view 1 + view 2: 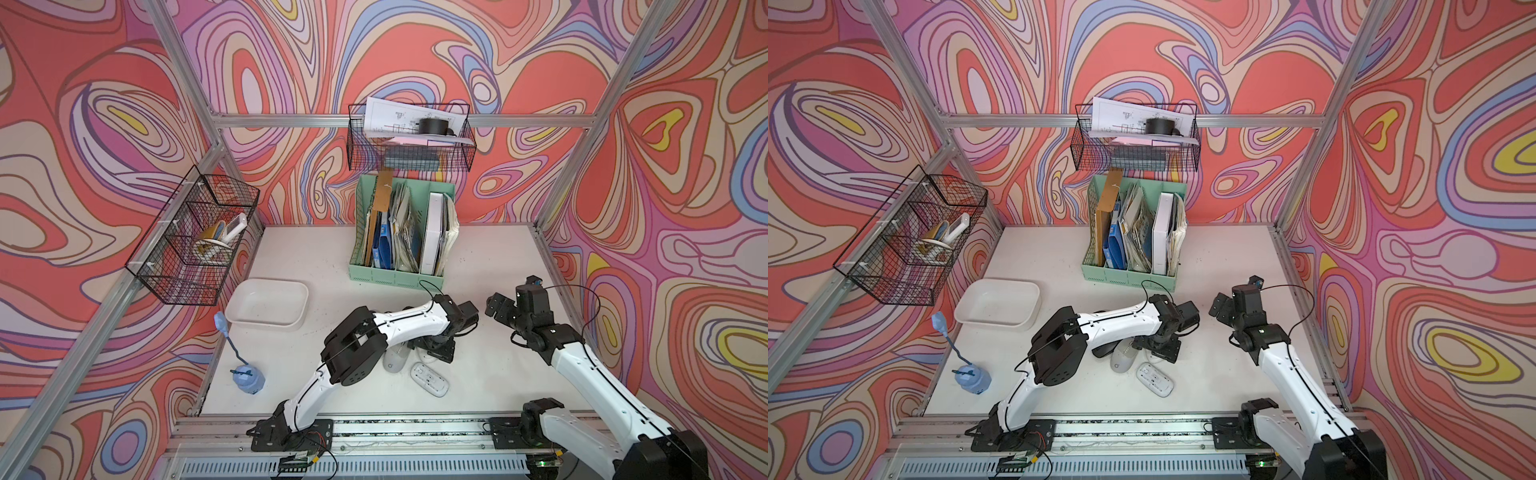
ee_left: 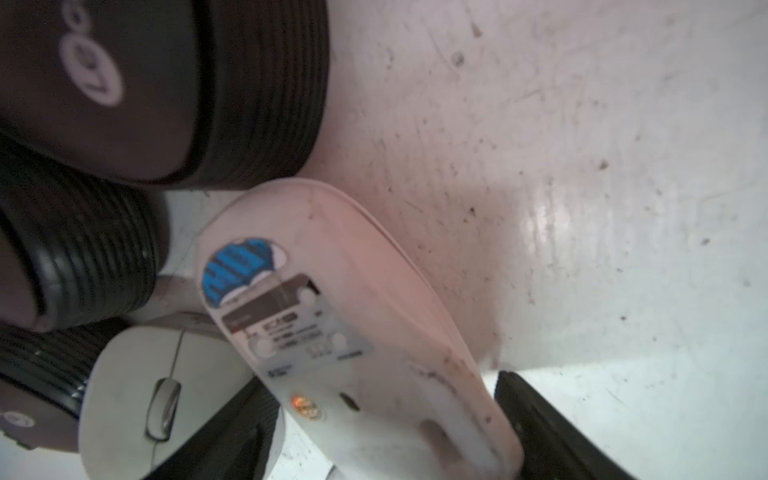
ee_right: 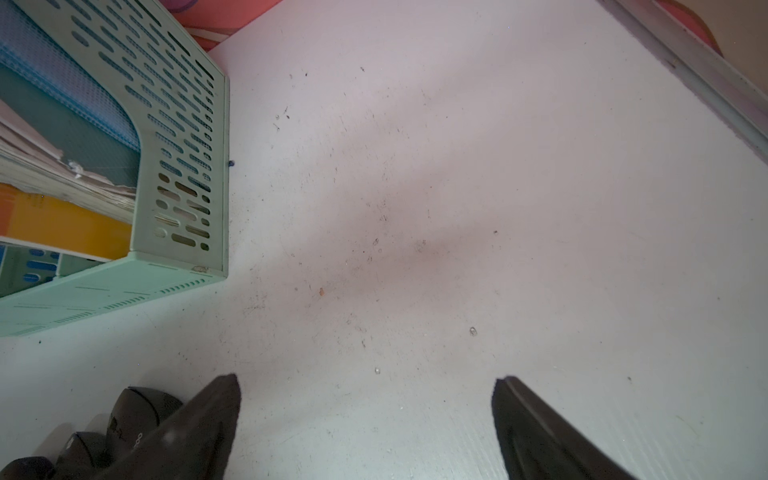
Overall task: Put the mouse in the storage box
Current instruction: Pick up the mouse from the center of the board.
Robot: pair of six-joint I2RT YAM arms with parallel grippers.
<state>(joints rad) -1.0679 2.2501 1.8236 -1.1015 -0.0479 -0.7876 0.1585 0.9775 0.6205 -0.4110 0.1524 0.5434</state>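
Several mice lie bunched mid-table. My left gripper point(image 1: 434, 353) is down among them. In the left wrist view a white mouse point(image 2: 332, 316) lies underside up, with a blue sticker, between the black fingers point(image 2: 540, 415). One finger touches its edge; a sliver of table shows beside the other, so the gripper is open around it. Beside it are a white mouse with a scroll wheel point(image 2: 166, 395) and black mice point(image 2: 124, 83). The storage box point(image 1: 270, 323) point(image 1: 994, 322), a shallow white tub with nothing in it, stands at the left. My right gripper point(image 1: 496, 309) point(image 3: 365, 382) hangs open over bare table.
A flat white mouse point(image 1: 430, 379) lies upside down nearer the front, a grey-white one point(image 1: 392, 361) beside the left arm. A mint-green file organizer point(image 1: 399, 232) stands at the back. Wire baskets hang on the left wall point(image 1: 195, 241) and back wall point(image 1: 409, 137). A small blue gadget point(image 1: 247, 378) stands front left.
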